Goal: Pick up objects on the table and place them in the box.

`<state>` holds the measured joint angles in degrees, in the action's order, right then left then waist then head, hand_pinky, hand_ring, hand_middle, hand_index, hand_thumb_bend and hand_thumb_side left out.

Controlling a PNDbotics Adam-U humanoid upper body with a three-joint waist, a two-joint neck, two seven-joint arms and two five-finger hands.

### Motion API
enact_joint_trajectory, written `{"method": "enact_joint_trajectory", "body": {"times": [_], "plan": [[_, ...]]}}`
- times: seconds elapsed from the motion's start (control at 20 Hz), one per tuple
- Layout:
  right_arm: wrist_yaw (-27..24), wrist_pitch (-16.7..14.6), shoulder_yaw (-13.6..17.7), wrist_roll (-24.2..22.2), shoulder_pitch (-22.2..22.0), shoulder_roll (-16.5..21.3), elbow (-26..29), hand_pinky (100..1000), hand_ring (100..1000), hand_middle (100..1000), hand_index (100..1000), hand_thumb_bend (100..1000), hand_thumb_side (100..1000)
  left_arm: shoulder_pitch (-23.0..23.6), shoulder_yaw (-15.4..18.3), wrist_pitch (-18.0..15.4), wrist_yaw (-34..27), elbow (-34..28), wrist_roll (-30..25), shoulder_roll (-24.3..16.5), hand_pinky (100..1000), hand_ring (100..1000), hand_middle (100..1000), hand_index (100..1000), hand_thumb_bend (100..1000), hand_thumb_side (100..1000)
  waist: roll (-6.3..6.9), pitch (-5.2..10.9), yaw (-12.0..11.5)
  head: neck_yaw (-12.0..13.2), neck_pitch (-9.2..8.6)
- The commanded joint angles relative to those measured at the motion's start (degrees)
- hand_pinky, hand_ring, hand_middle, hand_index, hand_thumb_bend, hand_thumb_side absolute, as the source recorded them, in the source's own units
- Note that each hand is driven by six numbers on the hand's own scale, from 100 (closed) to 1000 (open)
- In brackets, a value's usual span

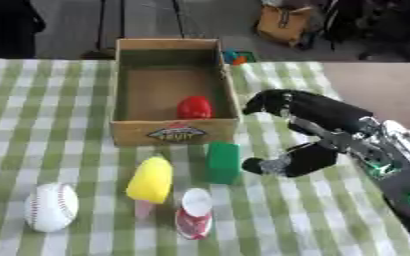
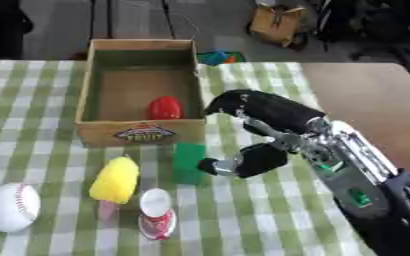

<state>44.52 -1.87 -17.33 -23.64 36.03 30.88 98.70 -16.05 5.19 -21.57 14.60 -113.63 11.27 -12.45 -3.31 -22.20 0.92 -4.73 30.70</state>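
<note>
Green rectangular foam-like block (image 1: pixel 222 162): stands on the checked table (image 1: pixel 86 90) just left of the right robot hand (image 1: pixel 306 131), thumb tip nearly touching it. Probably light, slightly soft; pinch across its flat sides. Hand open, holding nothing, fingers arched above. Beyond, left: open cardboard box (image 1: pixel 175 132) holding a red rounded object (image 1: pixel 194 107).

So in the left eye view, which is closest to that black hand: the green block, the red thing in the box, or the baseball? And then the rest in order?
From the right hand:
1. Green block, just to its left, beside the thumb.
2. Red object, inside the box, farther left and up.
3. Baseball, far off at the table's near left corner.
</note>
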Motion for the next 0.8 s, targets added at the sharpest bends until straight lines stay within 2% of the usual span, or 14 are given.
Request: {"method": "enact_joint_trajectory", "body": {"times": [0.05,0.35,0.4,0.45,0.8], "plan": [[2.18,1.97,1.02,0.33,-0.3,-1.47,-0.18,945,962,852,899,557,799,-0.33,-0.01,-0.01,-0.09,-0.97,-0.14,-0.56,541,523,565,625,151,951,0.09,1.01,0.02,-0.12,-0.04],[3.31,2.77,1.32,0.11,-1.16,-2.87,-0.12,944,963,853,898,558,796,-0.38,0.0,-0.02,-0.09,-0.97,-0.13,-0.55,541,523,565,626,150,951,0.14,0.93,-0.05,-0.13,-0.02],[3.25,2.89,1.39,0.02,-1.34,-3.07,-0.23,933,959,847,896,583,769,-0.42,0.01,-0.02,-0.09,-0.97,-0.12,-0.51,542,524,565,625,151,953,0.16,0.81,-0.01,-0.09,-0.06],[2.98,3.12,1.57,-0.2,-1.98,-3.71,-0.39,932,959,847,896,560,786,-0.48,0.01,-0.01,-0.1,-0.97,-0.13,-0.44,542,524,566,625,151,953,0.18,0.71,0.03,-0.05,-0.11],[2.72,3.61,1.93,-1.19,-3.54,-5.13,-0.09,931,959,847,896,564,783,-0.57,-0.02,0.05,-0.09,-0.97,-0.19,-0.39,542,524,566,625,151,953,0.18,0.63,0.02,-0.04,-0.11]]}}
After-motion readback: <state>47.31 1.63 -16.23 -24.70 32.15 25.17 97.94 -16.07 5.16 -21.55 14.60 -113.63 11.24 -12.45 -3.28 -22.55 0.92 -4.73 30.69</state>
